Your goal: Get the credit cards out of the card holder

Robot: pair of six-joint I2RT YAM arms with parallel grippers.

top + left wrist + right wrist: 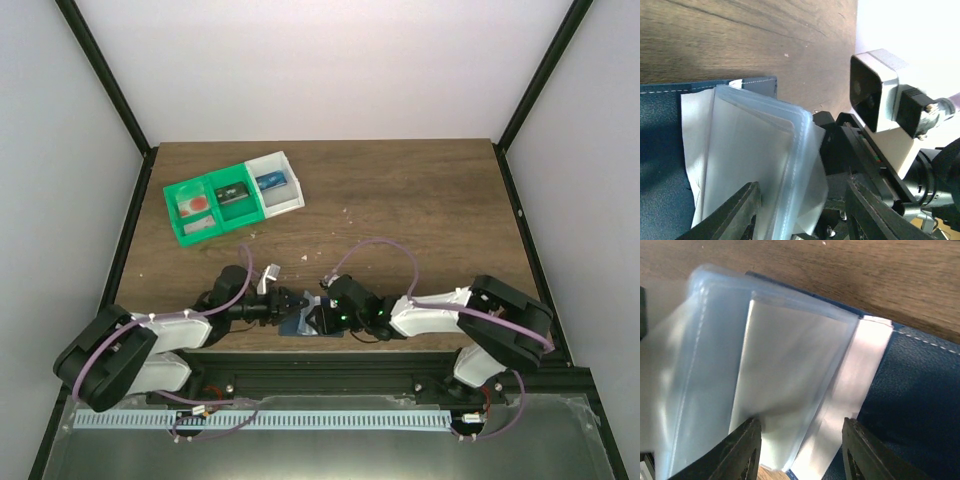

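Observation:
The blue card holder (298, 324) lies open on the table near the front edge, between both grippers. Its dark blue cover shows in the left wrist view (660, 150) and the right wrist view (915, 390). Clear plastic sleeves (770, 150) fan up from it, with a pale grey-white card (790, 370) inside one. My left gripper (290, 305) is open, and its jaws (802, 215) straddle the sleeves' edge. My right gripper (318, 315) is open too, with its jaws (801, 450) spread over the sleeves and card. Other cards cannot be made out.
A green-and-white three-compartment tray (232, 197) with small items stands at the back left. The right arm's white wrist camera (880, 95) sits close in front of the left gripper. The table's front edge runs close to the grippers.

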